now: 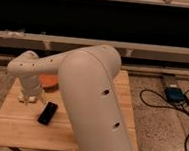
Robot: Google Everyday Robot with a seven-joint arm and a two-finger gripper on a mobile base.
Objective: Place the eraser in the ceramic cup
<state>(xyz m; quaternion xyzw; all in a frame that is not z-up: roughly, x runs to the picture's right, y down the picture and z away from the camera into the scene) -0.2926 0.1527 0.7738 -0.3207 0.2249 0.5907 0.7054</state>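
1. One eraser (47, 112) lies flat on the table (12, 132), near the gripper (29, 99), at its four o'clock.
2. The gripper is partly open.
3. The arm (91, 90) hides the cup from us.

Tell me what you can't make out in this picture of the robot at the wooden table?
In the camera view:
- The ceramic cup shows nowhere; the arm covers the middle and right of the table.
- The orange bowl: only part of it shows beside the arm.
- The gripper hangs over the table's left side, just left of the eraser; it mostly covers whatever lies under it.
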